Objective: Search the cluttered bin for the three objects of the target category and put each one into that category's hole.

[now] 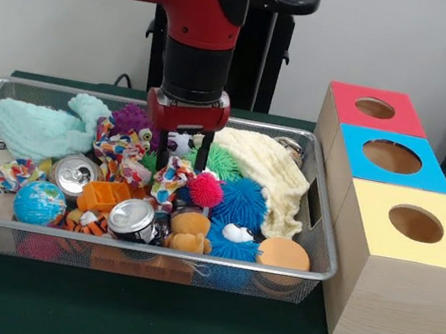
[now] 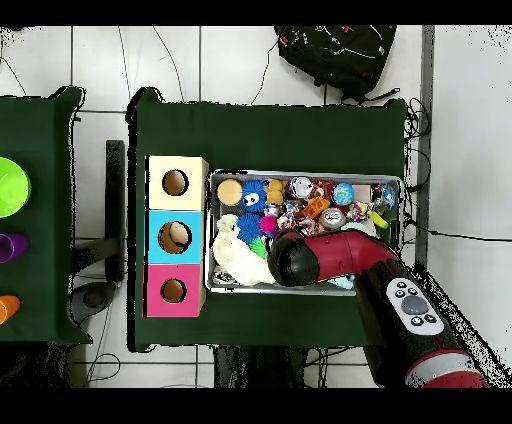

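The red and black gripper point(image 1: 180, 160) is lowered into the wide silver wire-mesh basket point(image 1: 13, 89), its dark fingers set wide around the top of a knotted rope toy of mixed red, blue, yellow and white strands point(image 1: 170, 180). Whether the toy is firmly pinched cannot be told; the fingers appear apart at either side of it.

Taking the pink spiky rubber ball point(image 1: 206, 190) as landmark: the straddled toy lies just to its left, touching it. A second rope toy point(image 1: 120, 150) is seen further left of the ball, and a third point(image 1: 12, 175) well to the left, near the basket's end. The round hole of the yellow-topped pale wooden cube point(image 1: 416, 223) stands well to the right of the ball, outside the basket.

The grasp is judged best closed on the thick knot, with a straight lift so loose strands are not snagged on the ball.
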